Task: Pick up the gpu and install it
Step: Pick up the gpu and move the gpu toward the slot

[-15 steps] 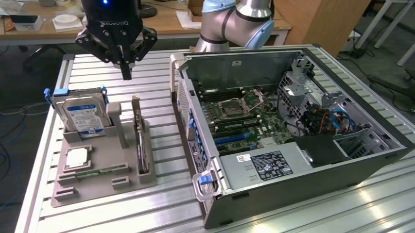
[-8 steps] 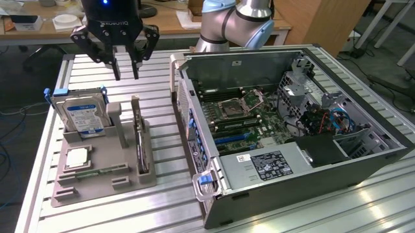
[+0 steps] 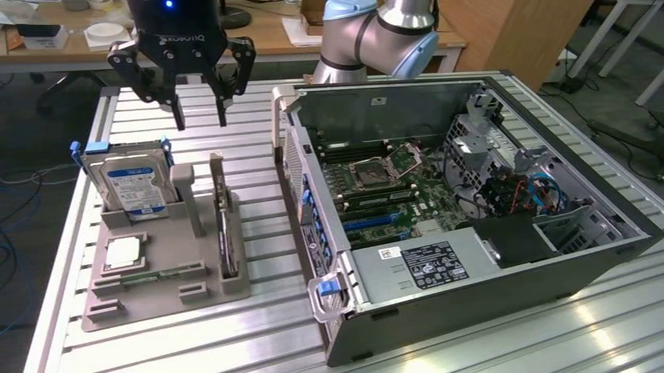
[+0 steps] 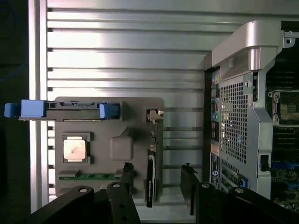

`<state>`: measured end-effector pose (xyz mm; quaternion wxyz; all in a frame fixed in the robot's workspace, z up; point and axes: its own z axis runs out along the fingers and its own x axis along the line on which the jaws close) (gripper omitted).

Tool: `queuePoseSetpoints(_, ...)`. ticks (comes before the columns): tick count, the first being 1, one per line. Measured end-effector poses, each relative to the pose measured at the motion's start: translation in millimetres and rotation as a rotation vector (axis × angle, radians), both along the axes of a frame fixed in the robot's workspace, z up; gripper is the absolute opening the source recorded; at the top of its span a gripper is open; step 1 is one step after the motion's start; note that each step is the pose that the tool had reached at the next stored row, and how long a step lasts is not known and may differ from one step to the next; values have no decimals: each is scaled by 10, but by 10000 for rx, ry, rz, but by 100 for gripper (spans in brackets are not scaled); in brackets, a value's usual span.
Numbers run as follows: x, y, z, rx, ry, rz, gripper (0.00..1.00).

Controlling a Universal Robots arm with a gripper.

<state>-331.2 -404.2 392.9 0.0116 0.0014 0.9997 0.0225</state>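
1. I see my claw [image 3: 200,121] hanging above the slatted surface [image 3: 254,334], its fingers apart and gripping nothing.
2. The gpu [image 3: 226,233] stands on edge in a slot of the grey holder [image 3: 155,303], on the side nearest the open computer case [image 3: 467,233].
3. On the wrist view, the gpu [image 4: 150,179] shows between my claw's [image 4: 157,167] fingers, untouched.
4. A hard drive [image 3: 130,183] stands upright in the same holder.

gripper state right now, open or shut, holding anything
Gripper: open, fingers apart, holding nothing; it hangs above the table while the gpu stands on edge in the grey holder.
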Motion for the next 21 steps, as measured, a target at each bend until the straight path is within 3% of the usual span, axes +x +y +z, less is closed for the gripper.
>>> queuePoseSetpoints(9,0,-58,-22,1,-1,184,53)
queuePoseSetpoints(21,0,-70,-72,0,46,183,53)
